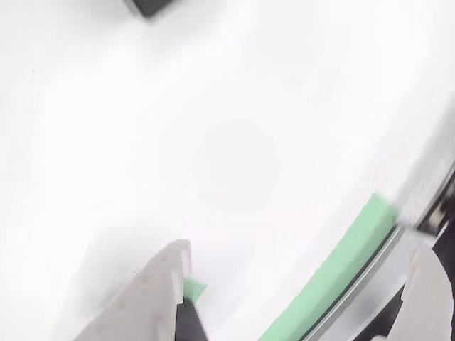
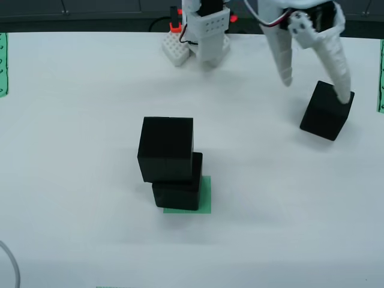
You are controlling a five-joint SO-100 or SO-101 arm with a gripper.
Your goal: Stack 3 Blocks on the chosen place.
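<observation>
In the view from the front, two black blocks stand stacked on the small green patch (image 2: 204, 201). The lower block (image 2: 177, 191) sits on the patch. The upper block (image 2: 166, 156) rests on it, shifted a little left. A third block (image 2: 326, 112) stands tilted on the table at the right. My gripper (image 2: 315, 84) hangs open over it, with one fingertip against its top right edge and the other off to its left. In the blurred view that rides on the gripper, a grey finger (image 1: 153, 298) shows at lower left and a black block's corner (image 1: 149, 7) at the top.
The arm's base (image 2: 210, 30) and a white studded piece (image 2: 177, 51) stand at the back of the white table. Green strips with writing lie at the left edge (image 2: 3, 63) and right edge (image 2: 380, 75). A green strip (image 1: 341, 270) runs along the table's edge.
</observation>
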